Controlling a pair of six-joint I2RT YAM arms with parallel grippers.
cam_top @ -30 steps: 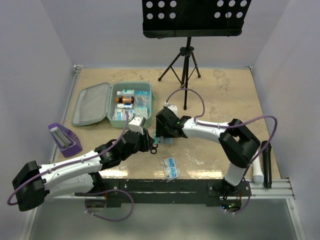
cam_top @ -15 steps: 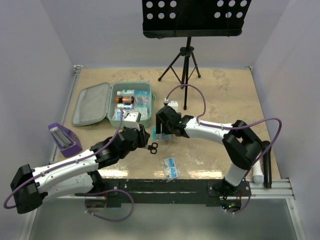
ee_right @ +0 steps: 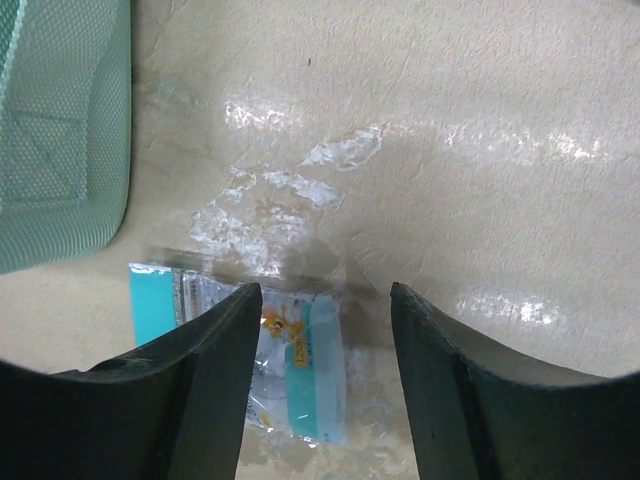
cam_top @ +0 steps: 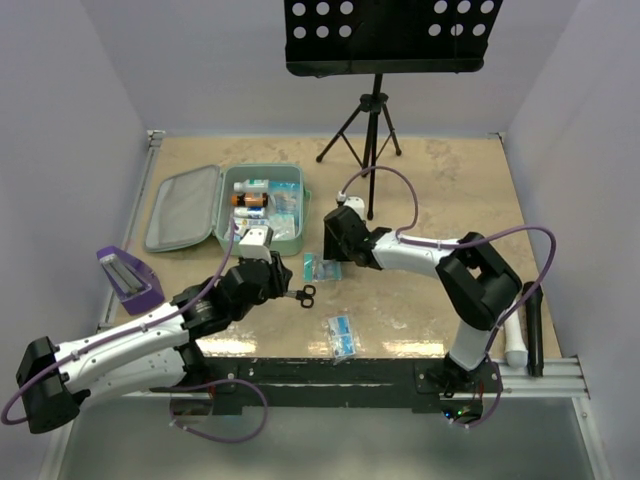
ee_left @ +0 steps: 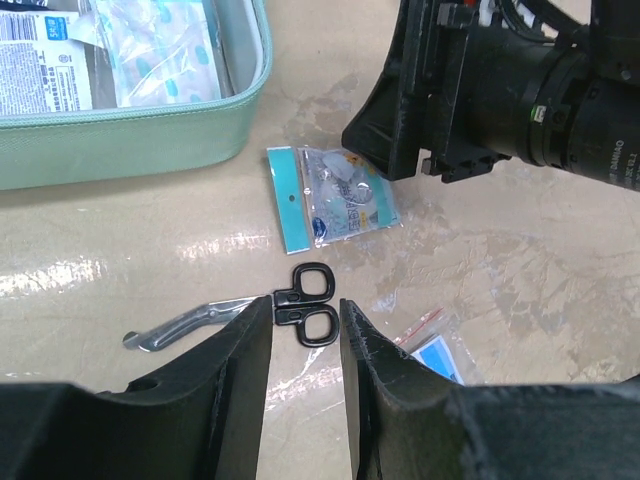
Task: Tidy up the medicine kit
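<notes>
**While the tin lies open, 2 grippers hang over loose supplies**

Where the beige, marble-patterned table (cam_top: 450,190) gives off glossy reflections, the medicine kit (cam_top: 183,208) sits at the far left. It is a mint-green, rounded-rectangular tin with its hinged lid folded flat to the left and its grey mesh lining facing up. Its tray holds flat printed sachets and a small orange-and-white item, packed side by side.

Just right of the tray's near corner lies a clear, crinkled plastic packet (ee_left: 335,195) with a teal header strip. The right gripper (ee_right: 325,300) hangs over it. Its 2 blunt black fingers are spread apart with nothing between them, and the packet lies flat on the table below the gap.

A little nearer, a pair of scissors (ee_left: 305,290) rests on the table, with 2 black loop handles to the right and a dull metal blade pointing left. The left gripper (ee_left: 303,318) is over the blade, its 2 fingers partway apart and gripping nothing. The tips are well above the table.

A 2nd packet (cam_top: 342,335), a clear zip bag with blue contents, lies close to the near edge. A purple holder (cam_top: 130,275) stands at the left edge. A black perforated music stand (cam_top: 385,35) rises on its tripod at the far side.
</notes>
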